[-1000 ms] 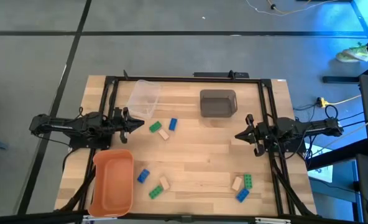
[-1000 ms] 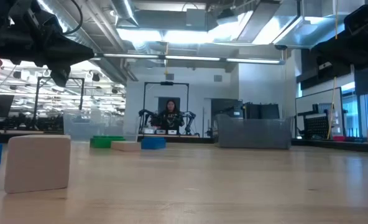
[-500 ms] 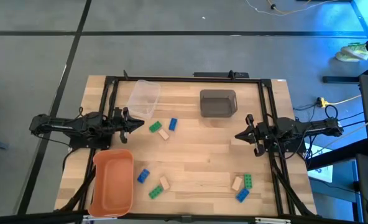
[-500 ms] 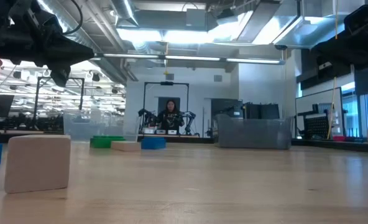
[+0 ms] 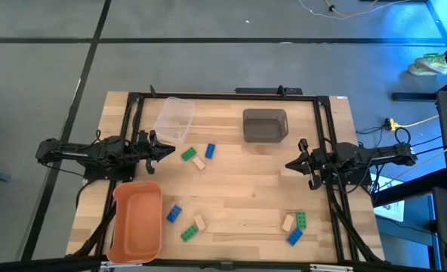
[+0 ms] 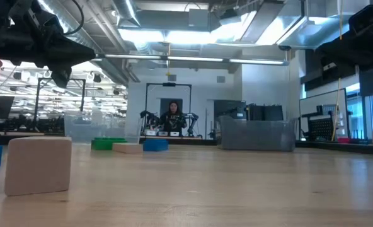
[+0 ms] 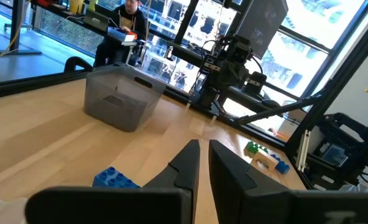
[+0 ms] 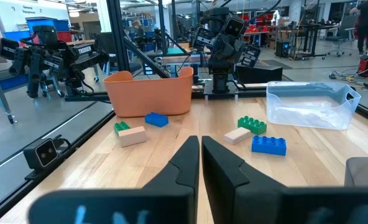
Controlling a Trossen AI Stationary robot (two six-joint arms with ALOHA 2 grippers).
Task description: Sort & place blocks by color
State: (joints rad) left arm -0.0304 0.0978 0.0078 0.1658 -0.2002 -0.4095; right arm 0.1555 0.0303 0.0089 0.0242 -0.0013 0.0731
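Nine small blocks lie flat on the wooden table in three groups. A green block (image 5: 188, 154), a tan block (image 5: 199, 162) and a blue block (image 5: 210, 151) lie in the middle. A blue block (image 5: 174, 214), a tan one (image 5: 199, 222) and a green one (image 5: 188, 234) lie near the orange bin. A tan block (image 5: 288, 223), a green one (image 5: 302, 220) and a blue one (image 5: 294, 237) lie at the near right. My left gripper (image 5: 167, 149) (image 7: 202, 144) hovers shut at the table's left. My right gripper (image 5: 290, 163) (image 8: 200, 140) hovers shut at the right.
A clear bin (image 5: 174, 119) stands at the far left, a grey bin (image 5: 265, 125) at the far middle and an orange bin (image 5: 137, 221) at the near left corner. A dark frame (image 5: 223, 95) runs around the table. A person (image 6: 172, 116) sits in the room beyond.
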